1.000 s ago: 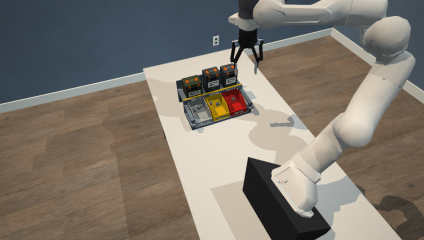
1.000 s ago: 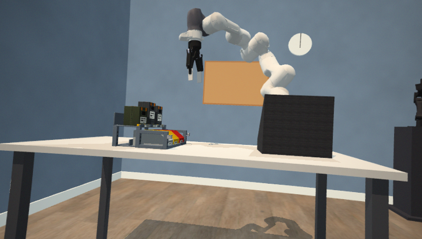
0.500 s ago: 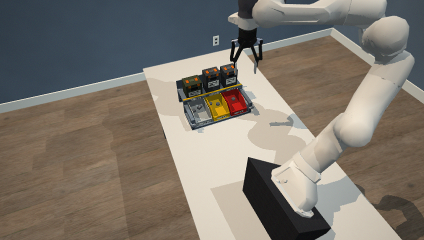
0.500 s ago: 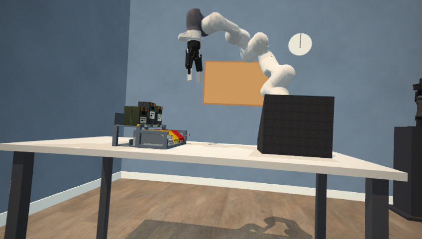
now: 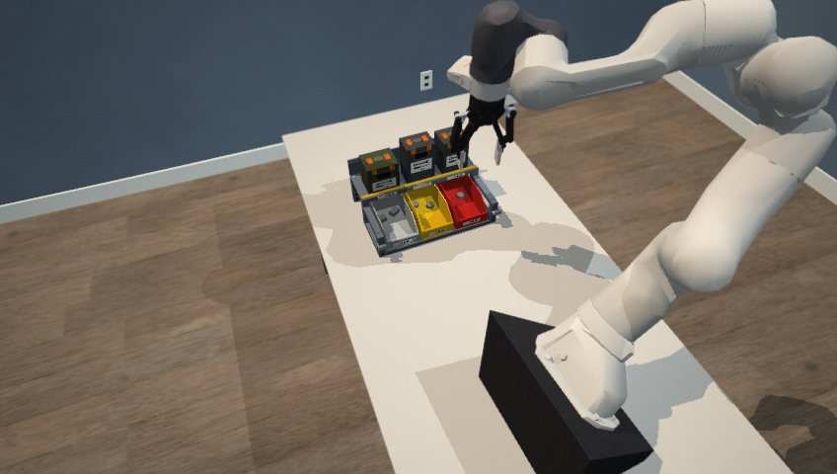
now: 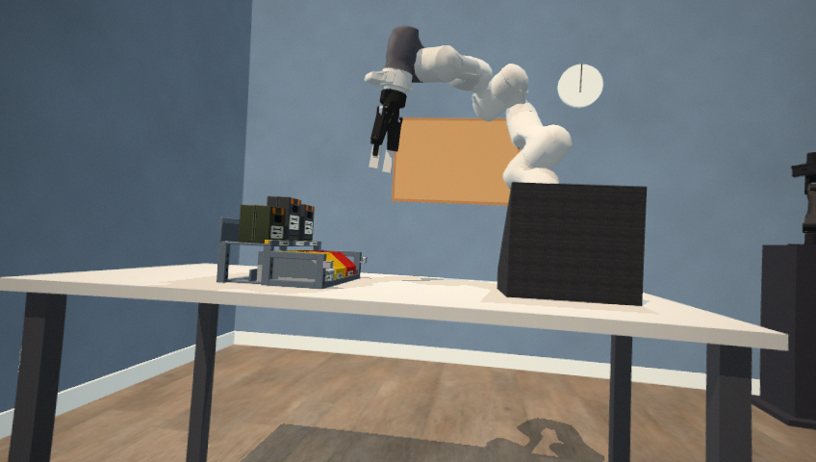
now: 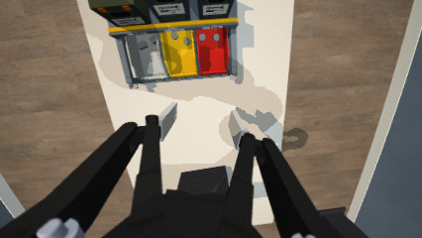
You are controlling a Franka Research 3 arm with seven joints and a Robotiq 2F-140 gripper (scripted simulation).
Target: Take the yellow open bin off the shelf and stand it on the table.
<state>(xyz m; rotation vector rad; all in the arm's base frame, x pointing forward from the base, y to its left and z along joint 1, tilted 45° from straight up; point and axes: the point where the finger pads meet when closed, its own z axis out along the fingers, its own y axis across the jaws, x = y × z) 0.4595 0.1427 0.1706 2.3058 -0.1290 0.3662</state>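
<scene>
The yellow open bin sits in the middle slot of the grey shelf's lower tier, with small grey parts in it. A grey bin stands to its left and a red bin to its right. All three sit level with open fronts out. My gripper is open and empty. It hangs high above the table, above and in front of the shelf.
Three dark closed boxes stand on the shelf's upper tier. The white table carries a black block that bears the arm's base. The table's edges lie close beside the shelf on both sides.
</scene>
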